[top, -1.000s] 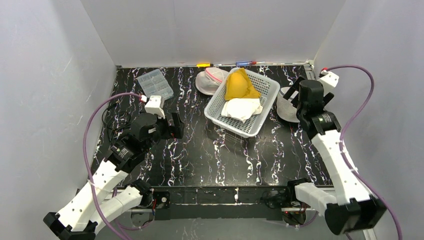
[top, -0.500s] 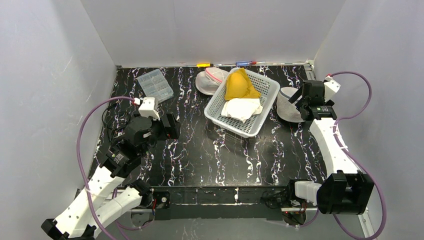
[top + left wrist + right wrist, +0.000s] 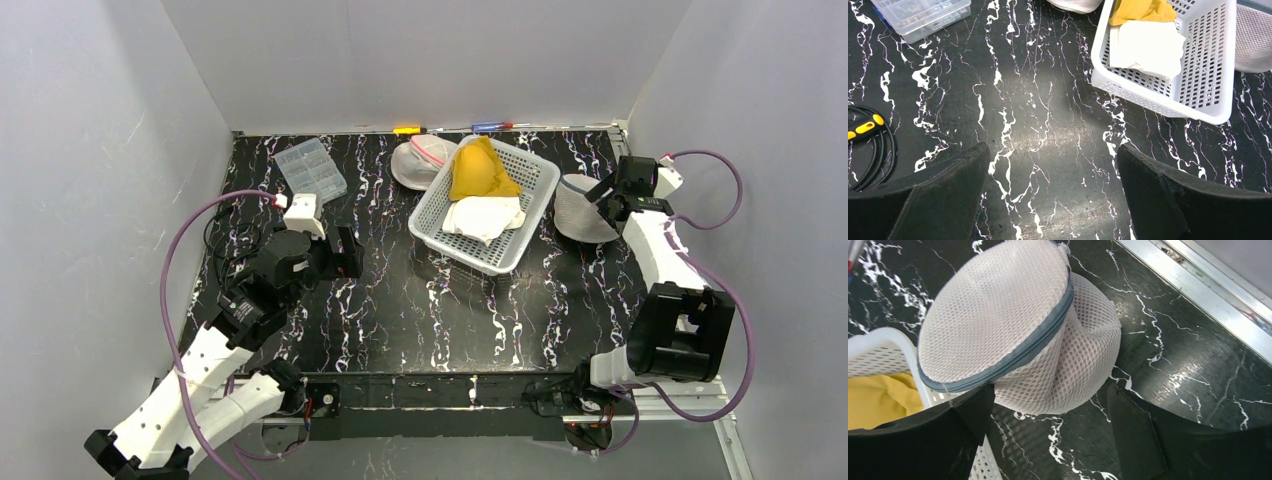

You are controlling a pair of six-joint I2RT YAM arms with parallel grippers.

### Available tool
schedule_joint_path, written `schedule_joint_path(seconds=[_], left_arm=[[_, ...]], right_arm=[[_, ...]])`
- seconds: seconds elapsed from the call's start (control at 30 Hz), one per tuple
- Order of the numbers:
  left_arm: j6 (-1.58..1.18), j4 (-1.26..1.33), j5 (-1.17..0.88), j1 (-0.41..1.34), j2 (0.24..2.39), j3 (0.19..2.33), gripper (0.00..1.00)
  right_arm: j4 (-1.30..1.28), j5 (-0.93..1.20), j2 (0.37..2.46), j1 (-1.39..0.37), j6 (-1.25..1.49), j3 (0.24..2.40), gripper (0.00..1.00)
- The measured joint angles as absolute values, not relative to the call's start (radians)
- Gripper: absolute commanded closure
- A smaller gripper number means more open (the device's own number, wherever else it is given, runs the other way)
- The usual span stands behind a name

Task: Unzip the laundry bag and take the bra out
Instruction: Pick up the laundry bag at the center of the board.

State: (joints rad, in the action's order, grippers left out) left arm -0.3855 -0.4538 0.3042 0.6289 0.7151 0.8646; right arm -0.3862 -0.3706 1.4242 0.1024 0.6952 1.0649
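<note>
The laundry bag (image 3: 578, 208) is a round white mesh pouch with a grey-blue zipper (image 3: 1023, 347), and it leans against the right side of the white basket (image 3: 425, 215). In the right wrist view the laundry bag (image 3: 1013, 320) fills the upper middle, its zipper shut along the part that shows. My right gripper (image 3: 606, 193) is at the bag's right edge, and the right gripper (image 3: 1049, 392) is open, its jaws on either side of the bag's lower edge without gripping it. My left gripper (image 3: 350, 250) hovers open over bare table (image 3: 1052, 149). The bra is hidden.
The basket (image 3: 1168, 100) holds a yellow cloth (image 3: 480, 170) and a white cloth (image 3: 485, 215). Behind it lies a second mesh pouch (image 3: 422, 160) with pink trim. A clear organiser box (image 3: 310, 168) sits at the back left. A black cable (image 3: 878, 150) lies near my left gripper. A metal rail (image 3: 1198, 285) borders the right side.
The right arm has come down lower, and its gripper is still at the right side of the laundry bag. The left arm has barely shifted.
</note>
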Motion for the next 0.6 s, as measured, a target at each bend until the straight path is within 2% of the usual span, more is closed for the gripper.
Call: schedule_joint_path(seconds=[0.17,0.27,0.6], left_arm=[[-0.385,-0.454,0.304,0.632,0.719,0.865,0.04],[-0.385,-0.453,0.303,0.632,0.724,0.865,0.04],[-0.385,-0.455,0.304,0.633,0.744,0.865,0.04]], right_arm=[[-0.325,-0.328,1.406,0.112,0.736,1.052,0.03],[-0.303,-0.315,1.363,0.111,0.757,1.030,0.03],[-0.289,-0.281,1.441,0.138,0.823,1.051,0.16]])
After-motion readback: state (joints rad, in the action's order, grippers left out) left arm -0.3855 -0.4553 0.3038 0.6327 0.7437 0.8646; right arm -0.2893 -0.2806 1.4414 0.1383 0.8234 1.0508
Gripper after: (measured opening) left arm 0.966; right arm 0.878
